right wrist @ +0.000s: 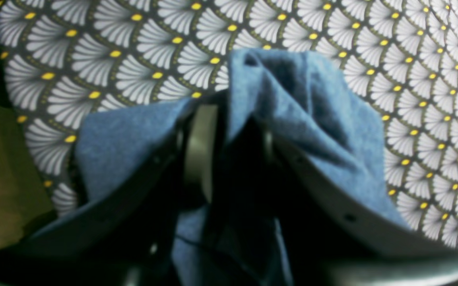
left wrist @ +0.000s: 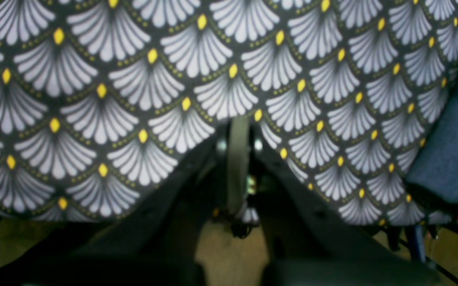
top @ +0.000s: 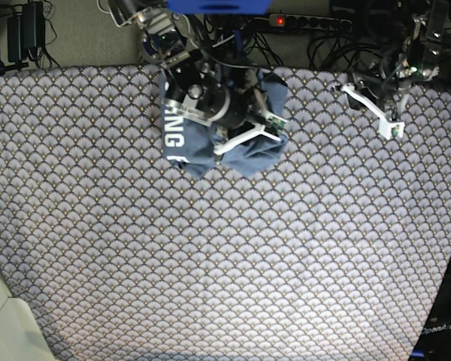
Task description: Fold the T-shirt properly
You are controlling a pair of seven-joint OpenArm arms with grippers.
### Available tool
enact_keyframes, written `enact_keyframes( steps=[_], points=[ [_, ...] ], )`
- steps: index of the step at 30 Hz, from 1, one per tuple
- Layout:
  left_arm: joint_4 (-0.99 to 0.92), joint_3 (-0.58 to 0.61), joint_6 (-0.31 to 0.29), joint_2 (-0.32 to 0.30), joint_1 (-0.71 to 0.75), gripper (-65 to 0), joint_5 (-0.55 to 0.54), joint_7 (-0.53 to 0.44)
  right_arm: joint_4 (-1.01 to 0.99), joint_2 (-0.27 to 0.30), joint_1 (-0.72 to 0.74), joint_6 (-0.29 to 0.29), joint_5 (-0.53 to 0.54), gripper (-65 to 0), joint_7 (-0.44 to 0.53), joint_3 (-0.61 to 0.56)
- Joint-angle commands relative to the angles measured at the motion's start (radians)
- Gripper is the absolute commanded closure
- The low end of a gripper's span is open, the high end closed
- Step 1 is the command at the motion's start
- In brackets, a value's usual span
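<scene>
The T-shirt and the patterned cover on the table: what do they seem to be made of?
The T-shirt looks like soft cotton knit, matte slate-blue with a heathered fleck; it bunches into loose folds around the right hand. The table cover seems to be a thin printed woven cloth, matte, lying flat, with white fans and yellow dots on dark ground.

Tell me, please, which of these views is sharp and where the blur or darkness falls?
Base view: sharpest, evenly lit, T-shirt lettering readable. Left wrist view: patterned cloth soft, left claw dark and blurred. Right wrist view: right claw out of focus, deep shadow between the shirt folds.
</scene>
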Motion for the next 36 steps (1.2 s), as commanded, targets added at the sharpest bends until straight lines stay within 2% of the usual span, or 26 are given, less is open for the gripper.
enact_keyframes(
  steps=[1,8,13,21,30,36],
  points=[
    [0.006,-0.004,0.005,-0.011,0.001,-0.2,0.002,0.009,0.017,-0.010,0.013,-0.004,0.014,-11.4,0.018,-0.016],
    [0.001,-0.004,0.005,-0.010,-0.007,-0.2,0.002,0.009,0.017,-0.009,0.063,-0.004,0.014,-10.6,0.015,-0.075],
    [0.000,-0.004,0.005,-0.010,-0.005,-0.2,0.001,0.009,0.012,-0.010,0.105,-0.004,0.014,-10.4,0.012,-0.075],
    [0.000,-0.004,0.005,-0.010,-0.005,-0.2,0.001,0.009,0.012,-0.010,0.105,-0.004,0.014,0.0,0.015,-0.067],
    [0.000,-0.004,0.005,-0.008,-0.005,-0.2,0.001,0.009,0.012,-0.006,0.125,-0.004,0.012,0.0,0.015,-0.066],
    [0.000,-0.004,0.005,0.009,-0.005,-0.2,0.001,0.009,0.011,-0.010,0.188,-0.004,0.012,0.0,0.009,-0.064]
  ],
)
